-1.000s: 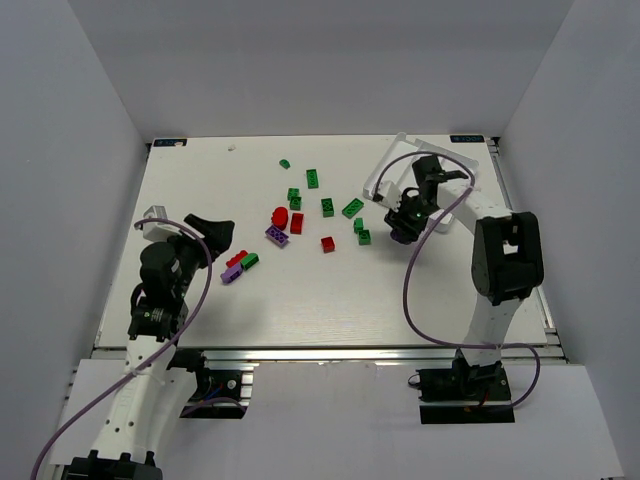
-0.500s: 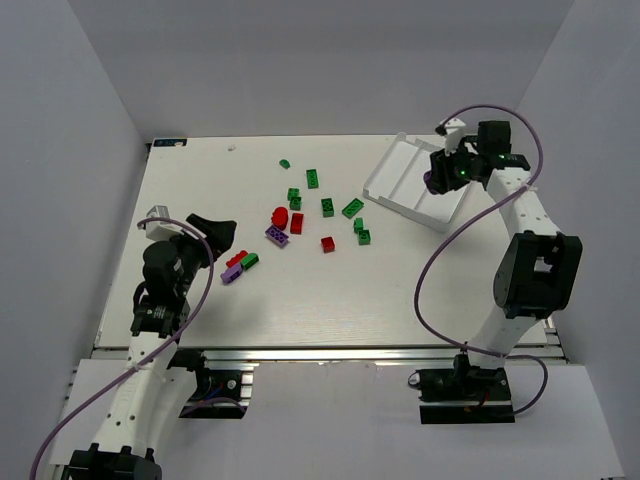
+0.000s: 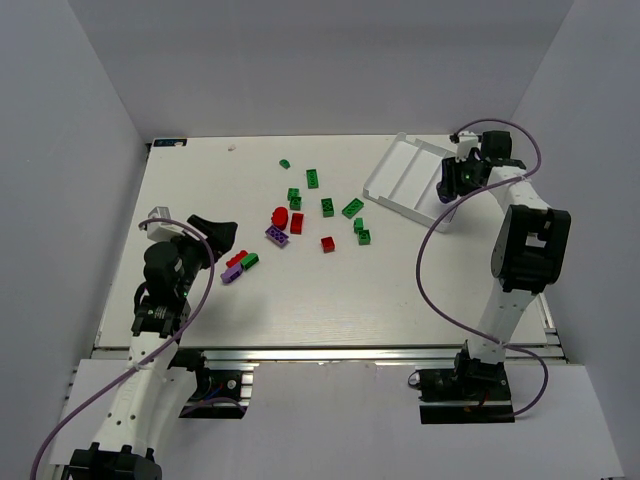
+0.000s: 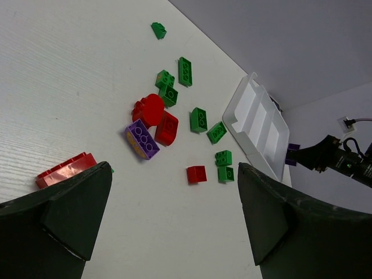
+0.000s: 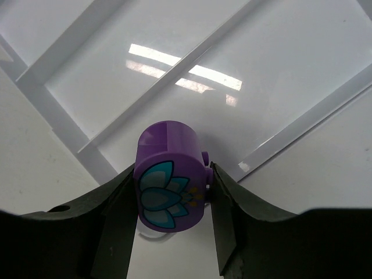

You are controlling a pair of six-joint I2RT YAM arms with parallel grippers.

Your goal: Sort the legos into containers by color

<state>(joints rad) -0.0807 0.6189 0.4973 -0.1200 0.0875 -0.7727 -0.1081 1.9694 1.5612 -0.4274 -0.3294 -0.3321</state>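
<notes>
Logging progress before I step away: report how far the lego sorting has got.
Done: nothing yet; the tray shows no bricks in any compartment. In hand: the right jaws are shut on a round purple brick over the tray. Remaining: the green, red and purple bricks scattered on the table; the left jaws stand open near them, holding nothing.

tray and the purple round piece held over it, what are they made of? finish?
Tray: looks like hard white plastic, glossy; sharp light reflections on its floor, thin moulded dividers. Purple round piece: likely smooth moulded plastic, satin sheen with a soft highlight on top; the teal-and-yellow petal motif could be print or sticker, cannot tell.
</notes>
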